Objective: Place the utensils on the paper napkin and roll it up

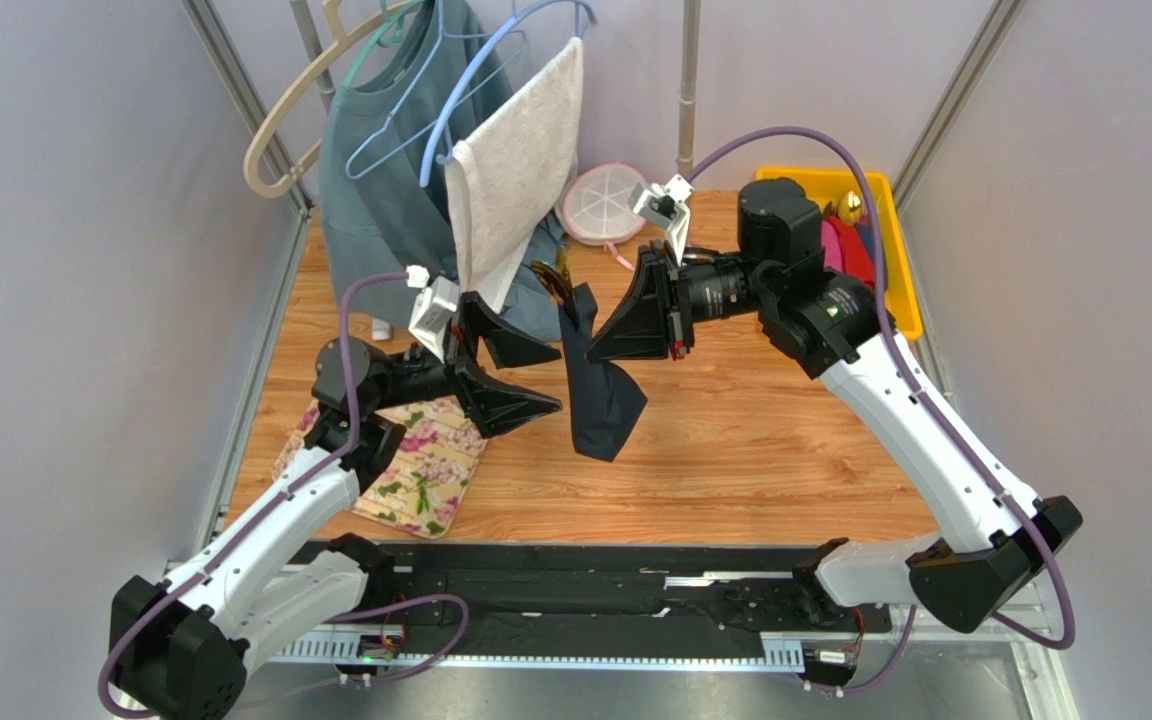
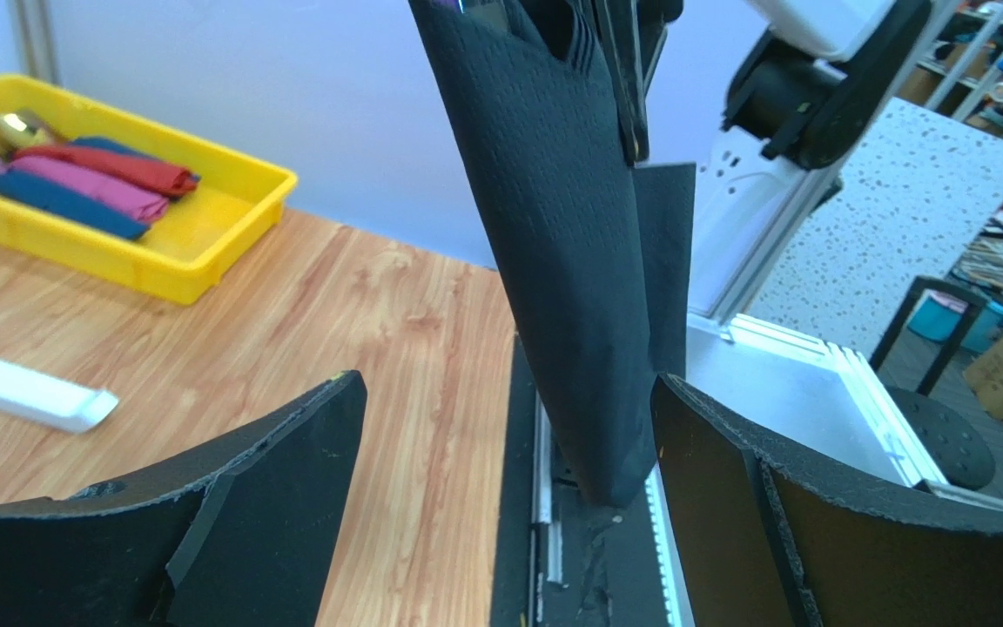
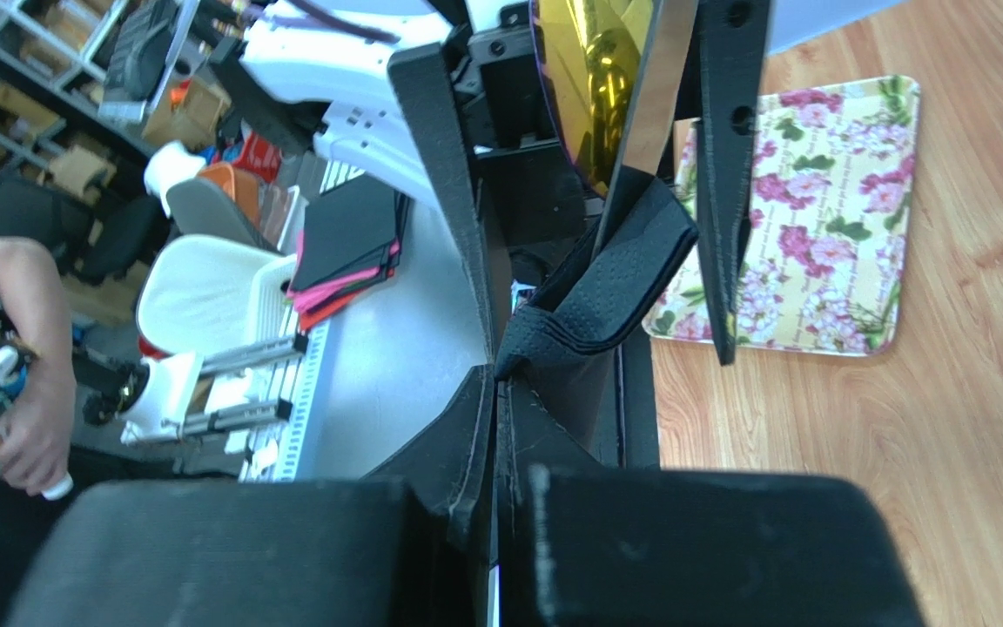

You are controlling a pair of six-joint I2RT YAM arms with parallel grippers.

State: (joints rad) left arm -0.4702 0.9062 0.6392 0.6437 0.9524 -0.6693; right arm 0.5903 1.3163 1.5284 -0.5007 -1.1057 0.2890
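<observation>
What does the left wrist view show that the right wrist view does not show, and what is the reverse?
Only the left wrist view shows the yellow tray holding rolled napkins in blue, pink and red. Only the right wrist view shows the floral mat and a person's hand beyond the table. Both views show the black paper napkin and the wooden table.

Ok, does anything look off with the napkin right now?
Yes. The napkin hangs in the air from the shut right claw, not rolled on the table: it droops in a loose fold. The utensils poke out of its top. The open left claw brackets its lower end without gripping.
</observation>
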